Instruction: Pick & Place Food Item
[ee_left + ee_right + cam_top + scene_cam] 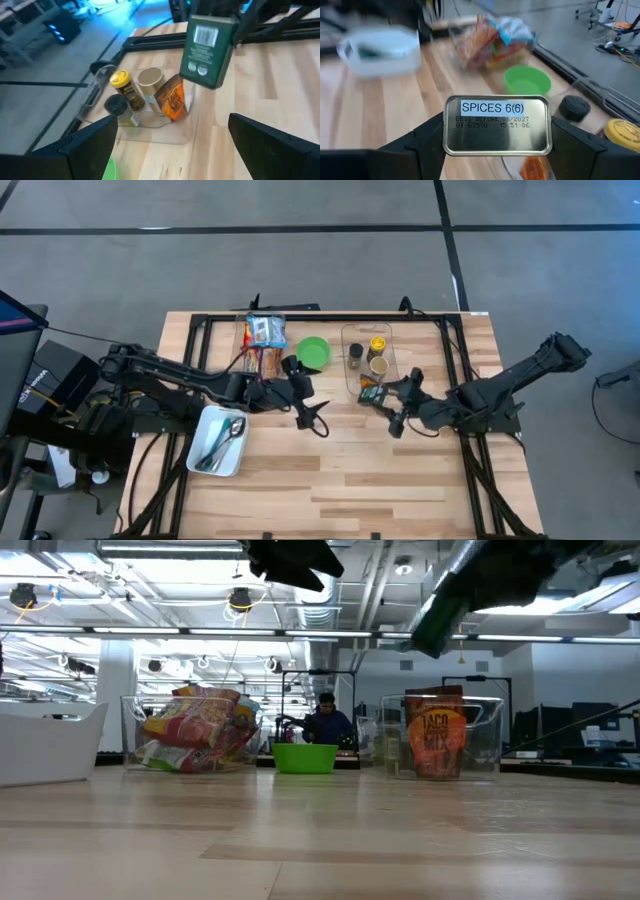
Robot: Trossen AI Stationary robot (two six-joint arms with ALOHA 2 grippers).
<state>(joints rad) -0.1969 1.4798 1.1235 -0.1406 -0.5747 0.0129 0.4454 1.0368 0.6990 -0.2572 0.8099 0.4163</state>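
Holding a green spice tin [207, 51] clamped between its fingers, the right gripper [388, 405] hangs mid-frame, just below the clear bin [352, 375]. Left gripper [308, 402], fingers spread and empty, sits left of it; bare wood lies below both. Only the right wrist view shows the tin's "SPICES" base.

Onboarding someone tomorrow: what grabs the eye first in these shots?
The spice tin clamped in the right gripper, held above the table beside the clear bin of spice jars; its base reads "SPICES 6(6)". Next, the green bowl at the table's back middle, with the snack bags to its left. The left gripper hovers open mid-table, empty.
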